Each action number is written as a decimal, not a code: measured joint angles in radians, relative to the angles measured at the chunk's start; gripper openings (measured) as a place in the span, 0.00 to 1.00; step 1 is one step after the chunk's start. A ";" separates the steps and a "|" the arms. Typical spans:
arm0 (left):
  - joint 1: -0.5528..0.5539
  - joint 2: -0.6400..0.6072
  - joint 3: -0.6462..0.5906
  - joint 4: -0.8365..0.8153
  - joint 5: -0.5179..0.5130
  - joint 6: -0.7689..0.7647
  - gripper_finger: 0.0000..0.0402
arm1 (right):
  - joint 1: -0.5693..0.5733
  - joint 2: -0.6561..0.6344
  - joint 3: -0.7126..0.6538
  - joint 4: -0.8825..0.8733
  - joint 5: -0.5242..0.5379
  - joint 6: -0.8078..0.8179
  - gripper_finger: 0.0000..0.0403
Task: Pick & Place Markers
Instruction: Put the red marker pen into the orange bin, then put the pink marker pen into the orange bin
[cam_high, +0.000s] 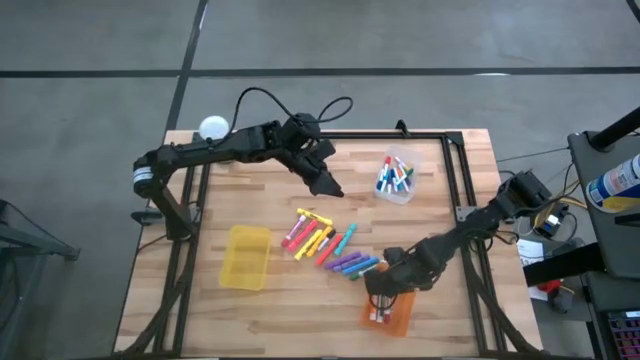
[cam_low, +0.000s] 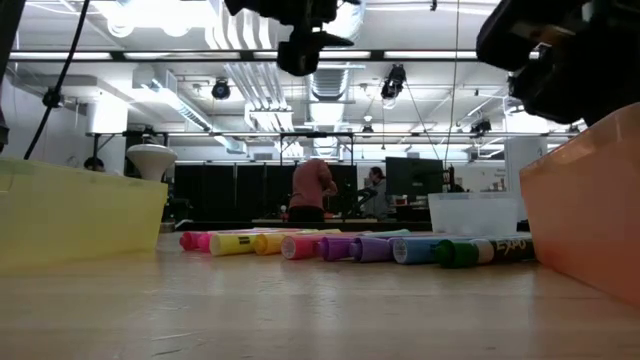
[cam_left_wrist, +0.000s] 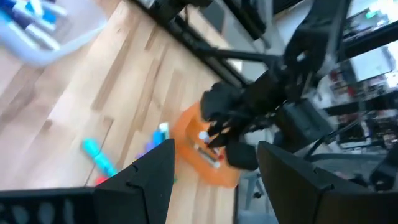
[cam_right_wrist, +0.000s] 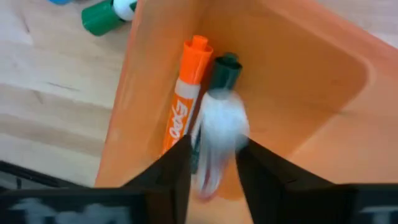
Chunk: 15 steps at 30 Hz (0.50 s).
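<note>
Right gripper (cam_right_wrist: 211, 165) down inside orange bin (cam_right_wrist: 298, 81), fingers parted, red-capped marker (cam_right_wrist: 217, 112) blurred between them, can't tell if gripped or let go. Orange marker (cam_right_wrist: 185, 93) lying in bin beside it. Loose markers (cam_high: 330, 245) in row just beside orange bin, toward yellow bin (cam_high: 246, 256). More markers in clear bin (cam_high: 398, 175), well apart from orange bin. Left gripper (cam_high: 328, 186) hanging above table, jaws partly open, empty.

The high view looks straight down on the whole counter (cam_high: 250, 180). The low view sits at counter height, facing level into the room. The right wrist view looks closely into the orange bin (cam_right_wrist: 298, 68); the left wrist view shares that bin from farther off.
</note>
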 joint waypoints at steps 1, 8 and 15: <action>0.000 0.000 0.000 -0.025 -0.013 0.013 0.55 | 0.000 -0.006 0.000 -0.002 0.000 -0.008 0.33; -0.001 0.000 -0.056 -0.217 -0.161 0.083 0.55 | 0.000 -0.060 0.017 0.001 0.000 -0.063 0.53; -0.003 0.000 -0.227 -0.264 -0.269 0.038 0.55 | -0.004 -0.161 0.025 -0.004 0.002 -0.120 0.56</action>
